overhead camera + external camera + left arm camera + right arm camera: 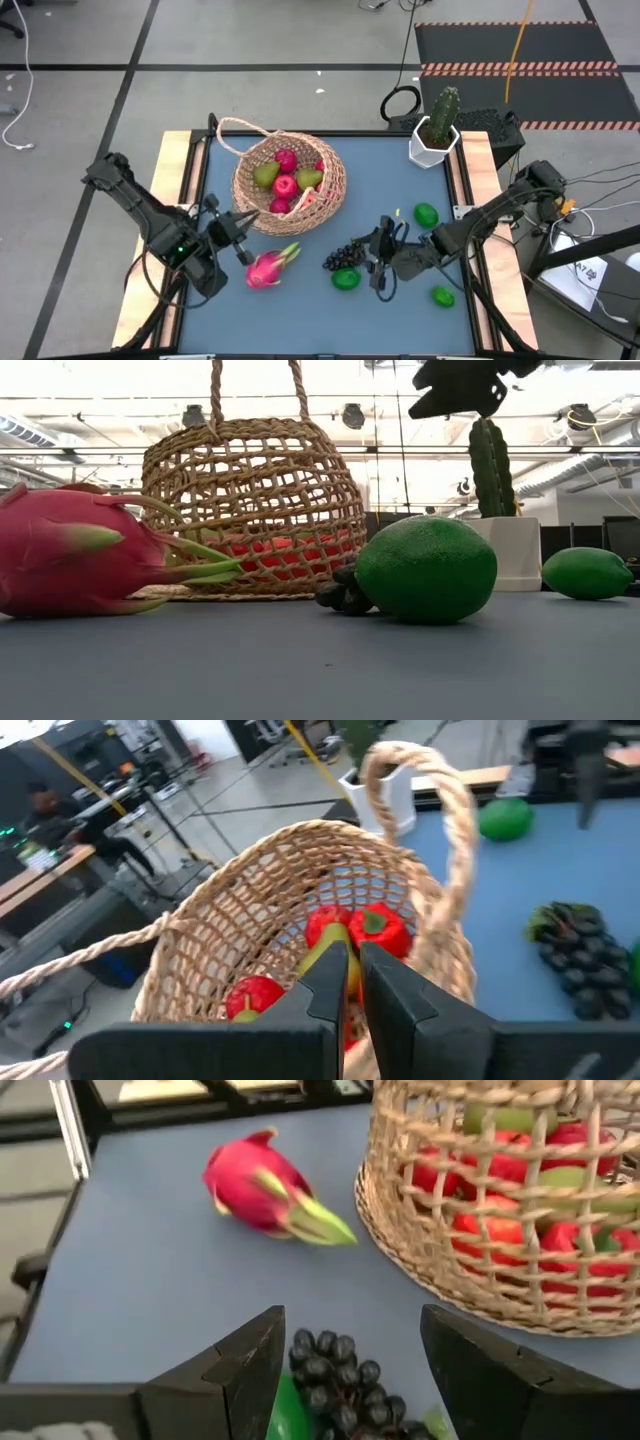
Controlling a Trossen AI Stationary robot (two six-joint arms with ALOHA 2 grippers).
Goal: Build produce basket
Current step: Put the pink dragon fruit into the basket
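The basket (290,185) stands on the far-left part of the blue counter (300,310), its loop handle (240,130) toward the far-left corner. It already holds red round fruits (285,184) and yellow-green pears (266,175); the load is therefore judged partly built.

Produce outside the basket:
- The dragon fruit (268,268) lies on its side on the left part of the counter, just in front of the basket.
- The grape bunch (348,256) lies right of it, with one lime (346,279) touching or just beside it on the near side.
- A second lime (427,214) and a third lime (443,296) lie farther right, well apart from the basket.

The left gripper (243,224) hangs at the near rim of the basket, pointing into it. Its fingers (330,985) are pressed together and pinch nothing visible. This position is consistent with a finished drop or a steadying contact; which one cannot be told.

The right gripper (350,1355) hovers directly above the grape bunch. Its fingers (250,1365) are spread to either side of the bunch and hold nothing. The alignment indicates that the grapes are the next pick. The bunch is lumpy and abuts the lime, so a closing grip may nudge the lime away.

A cactus in a white pot (436,135) stands at the far-right corner and is not part of the load.
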